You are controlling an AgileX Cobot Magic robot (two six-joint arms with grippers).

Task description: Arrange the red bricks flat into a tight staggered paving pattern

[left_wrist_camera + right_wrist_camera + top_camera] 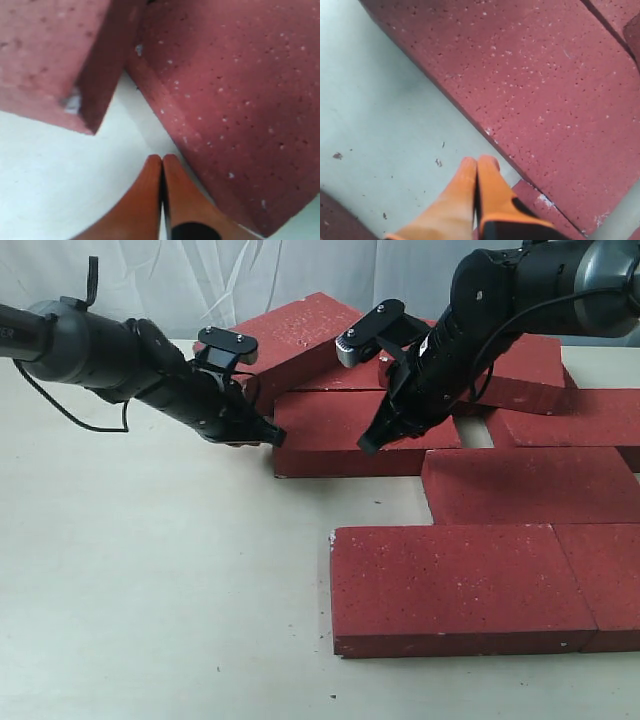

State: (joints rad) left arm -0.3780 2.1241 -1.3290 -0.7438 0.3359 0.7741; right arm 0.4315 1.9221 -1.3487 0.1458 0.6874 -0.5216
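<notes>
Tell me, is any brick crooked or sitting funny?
Yes. The back brick is turned at an angle to the rows. It looks tipped up, leaning on the middle brick instead of lying flat. A bare gap also shows in the pattern further right.

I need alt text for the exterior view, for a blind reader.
Two black robot arms, jaws shut, reach a red brick flat on a pale table: the left arm at its left end, the right arm above its front edge. More red bricks lie around.
</notes>
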